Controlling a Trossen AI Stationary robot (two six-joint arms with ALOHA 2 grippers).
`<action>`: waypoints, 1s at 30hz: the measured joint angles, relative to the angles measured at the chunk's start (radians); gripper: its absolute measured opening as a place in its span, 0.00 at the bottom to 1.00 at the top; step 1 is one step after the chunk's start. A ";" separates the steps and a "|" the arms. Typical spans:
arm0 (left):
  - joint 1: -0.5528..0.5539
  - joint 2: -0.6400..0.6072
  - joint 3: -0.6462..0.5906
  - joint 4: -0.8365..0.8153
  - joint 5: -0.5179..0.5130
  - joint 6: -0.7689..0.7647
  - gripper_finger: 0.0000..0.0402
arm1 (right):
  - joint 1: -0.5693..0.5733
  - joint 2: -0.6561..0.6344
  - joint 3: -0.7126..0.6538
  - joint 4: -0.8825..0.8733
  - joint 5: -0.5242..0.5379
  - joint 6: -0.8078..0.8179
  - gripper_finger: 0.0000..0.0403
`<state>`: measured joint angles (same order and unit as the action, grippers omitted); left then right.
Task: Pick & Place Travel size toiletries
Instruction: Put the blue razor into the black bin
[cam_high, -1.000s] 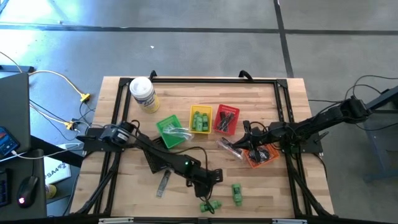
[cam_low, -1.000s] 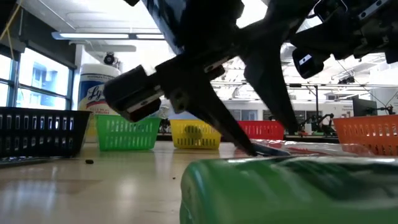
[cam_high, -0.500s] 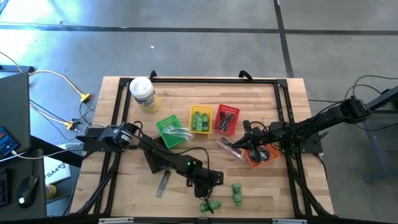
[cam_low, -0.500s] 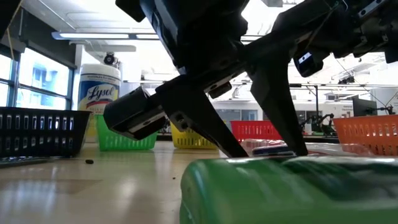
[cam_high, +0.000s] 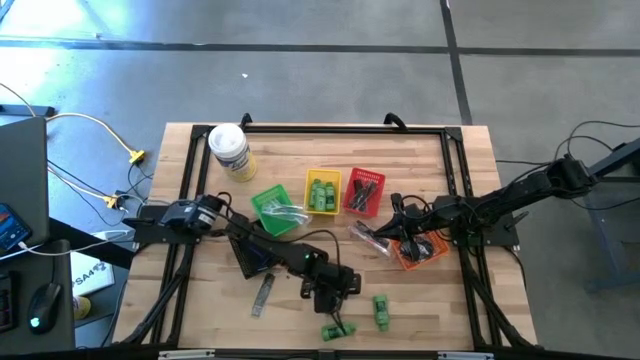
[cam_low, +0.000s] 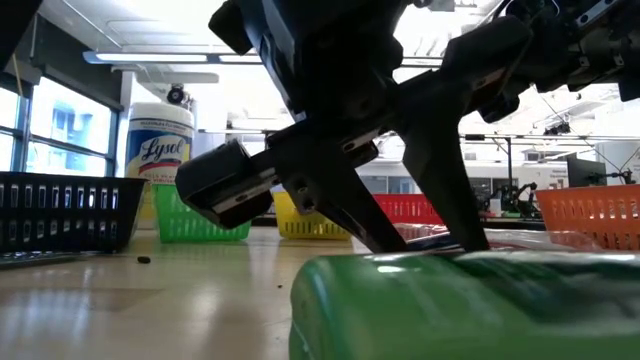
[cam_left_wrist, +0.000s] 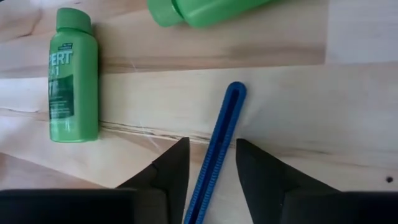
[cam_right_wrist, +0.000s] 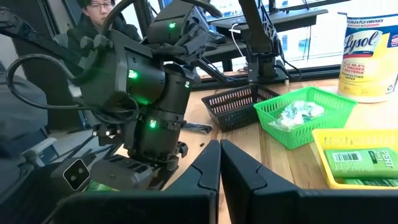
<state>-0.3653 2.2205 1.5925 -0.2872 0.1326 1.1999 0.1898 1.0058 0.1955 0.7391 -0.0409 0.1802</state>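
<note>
Left gripper (cam_left_wrist: 211, 174) sits low over the table's front edge, fingers (cam_left_wrist: 171, 177) spread a little either side of a blue comb (cam_left_wrist: 219, 146) lying flat on the wood. No contact is visible yet (gaps show on both sides), so it is straddling rather than pinching.

Key relation: the comb's long axis runs straight out from between the fingers, along the wrist's forward line, so the jaws close across its narrow width. That looks like good alignment for a squeeze. The comb is thin and flat on the board, so the tips likely need to go right down to the surface.

Just beside the comb lies a green bottle (cam_left_wrist: 73, 74), on its side; a second green bottle (cam_left_wrist: 208, 9) lies just past the comb's far tip. Both are apart from the fingers.

Right gripper (cam_right_wrist: 219, 168) has its fingers pressed together and holds nothing, parked by the orange basket (cam_high: 420, 250) on the right. The left arm is far nearer the comb.

Surface: a pale wood table (cam_high: 440, 160). The green basket (cam_high: 272, 212), yellow basket (cam_high: 322, 192) and red basket (cam_high: 363, 192) sit mid-table, the wipes canister (cam_high: 230, 152) at the far left. A person is seated beyond the table in the right wrist view.
</note>
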 joint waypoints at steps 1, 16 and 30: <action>0.000 0.002 0.000 0.000 0.004 -0.001 0.30 | 0.000 0.000 0.000 0.000 0.000 0.000 0.01; -0.001 0.005 -0.001 0.004 0.011 -0.104 0.03 | 0.000 0.000 0.000 0.000 0.000 -0.001 0.01; -0.024 -0.059 -0.008 -0.019 -0.045 -0.184 0.01 | 0.000 0.000 0.000 0.007 0.000 -0.001 0.01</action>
<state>-0.3889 2.1619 1.5841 -0.3062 0.0875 1.0157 0.1898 1.0058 0.1955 0.7460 -0.0410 0.1795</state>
